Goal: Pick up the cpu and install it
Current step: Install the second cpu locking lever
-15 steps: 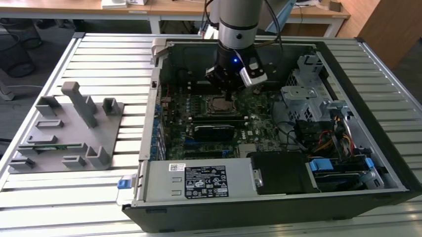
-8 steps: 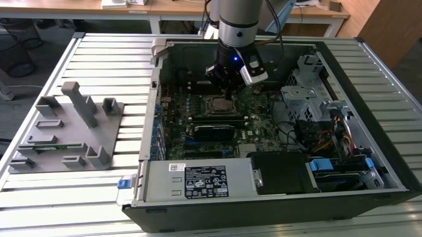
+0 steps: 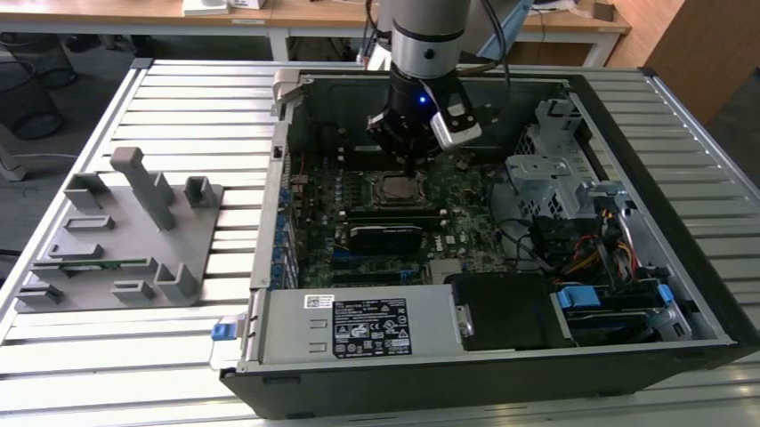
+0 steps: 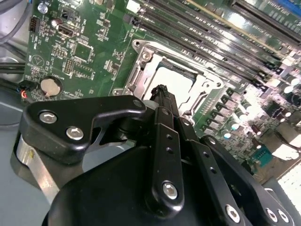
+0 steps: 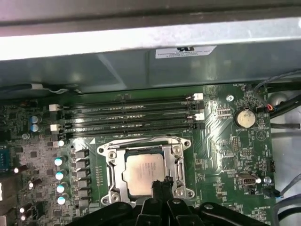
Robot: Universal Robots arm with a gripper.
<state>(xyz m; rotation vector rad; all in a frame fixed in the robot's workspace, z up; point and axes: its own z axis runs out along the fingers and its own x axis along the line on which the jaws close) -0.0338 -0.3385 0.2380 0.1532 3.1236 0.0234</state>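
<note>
Now the tool, fingers seemingly together and empty, hangs just above the cpu seated in its socket

Slatted metal table, open PC case, grey fixture tray

Memory slots and socket frame crowd the cpu.

Even indoor light overall, glare patches on metal, no deep shadows.
Ext view: slatted table washed bright at 9 o'clock, case interior dimmer. First wrist view: case wall blown out at 12 o'clock. Second wrist view: cpu glares white, gripper body soft-focus.
</note>
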